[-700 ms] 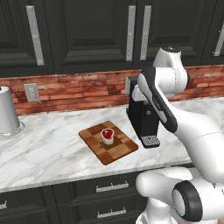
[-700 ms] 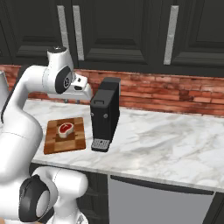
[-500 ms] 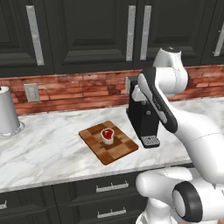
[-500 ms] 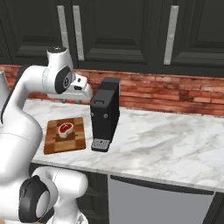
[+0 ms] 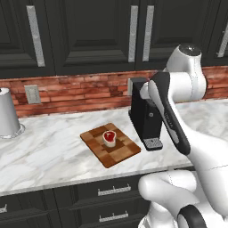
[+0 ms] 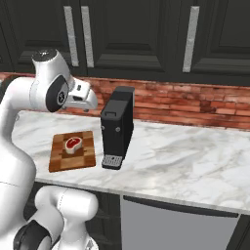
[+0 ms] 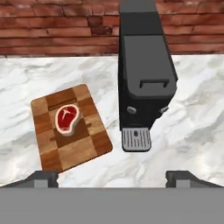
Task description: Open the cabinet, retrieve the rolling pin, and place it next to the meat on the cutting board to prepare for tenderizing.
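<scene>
A black coffee machine (image 5: 145, 113) stands on the white marble surface (image 5: 49, 151) just beside the cutting board (image 5: 110, 144), on the side nearer the arm in the left base view; from the hand view its grey drip tray (image 7: 136, 139) sits close to the board's corner without touching it. At the far left of the left base view a white paper towel roll (image 5: 8, 113) stands upright on the surface, well apart from the board, and a pale wall outlet (image 5: 32, 94) is set in the red brick backsplash (image 5: 89, 91) behind. Dark lower drawers (image 5: 107, 192) with short horizontal handles run under the surface edge.

The cabinet (image 5: 102, 33) hangs above the backsplash, near-black, its two panelled doors closed with the long silver bar handles (image 5: 133, 33) side by side at the middle seam.

The cutting board is a rectangle of checkered light and dark brown wood blocks, lying flat and turned at an angle to the surface edge. The meat (image 7: 66, 117) lies on it, a small raw steak with a red centre and a pale pinkish fat rim, toward the board's end nearer the backsplash, with bare board around it.

The claw (image 7: 112, 177) hangs above the surface in front of the coffee machine, its two dark fingertips (image 7: 43, 177) spread wide apart and empty.
</scene>
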Robot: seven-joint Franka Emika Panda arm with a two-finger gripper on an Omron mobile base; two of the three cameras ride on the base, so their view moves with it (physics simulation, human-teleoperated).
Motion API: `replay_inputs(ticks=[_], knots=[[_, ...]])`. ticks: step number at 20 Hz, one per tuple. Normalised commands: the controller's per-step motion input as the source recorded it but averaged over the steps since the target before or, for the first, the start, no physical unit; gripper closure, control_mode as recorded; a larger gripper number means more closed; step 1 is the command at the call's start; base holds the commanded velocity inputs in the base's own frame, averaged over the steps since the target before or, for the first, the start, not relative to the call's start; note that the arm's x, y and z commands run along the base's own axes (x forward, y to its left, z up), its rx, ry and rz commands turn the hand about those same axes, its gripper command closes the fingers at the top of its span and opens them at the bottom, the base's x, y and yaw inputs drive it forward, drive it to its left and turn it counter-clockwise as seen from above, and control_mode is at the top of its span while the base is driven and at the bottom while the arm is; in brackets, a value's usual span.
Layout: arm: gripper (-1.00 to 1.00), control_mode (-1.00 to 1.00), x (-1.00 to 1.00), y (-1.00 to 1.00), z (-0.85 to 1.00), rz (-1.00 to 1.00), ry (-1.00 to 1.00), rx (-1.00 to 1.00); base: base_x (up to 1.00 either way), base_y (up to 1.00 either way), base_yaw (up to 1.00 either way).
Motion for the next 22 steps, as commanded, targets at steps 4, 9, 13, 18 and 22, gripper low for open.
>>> replay_inputs(ticks=[4, 9, 13, 18, 22], knots=[[-1.0, -1.0, -0.4, -0.02, 0.88, -0.04, -0.35, 0.0, 0.0, 0.0, 0.0], [-1.0, -1.0, -0.35, 0.0, 0.82, 0.0, -0.38, -0.01, 0.0, 0.0, 0.0], [-1.0, -1.0, -0.32, 0.0, 0.32, 0.0, -0.39, -0.01, 0.0, 0.0, 0.0], [-1.0, -1.0, -0.19, 0.0, 0.0, 0.0, -0.3, 0.0, 0.0, 0.0, 0.0], [-1.0, -1.0, -0.1, 0.0, 0.3, 0.0, -0.28, 0.0, 0.0, 0.0, 0.0]])
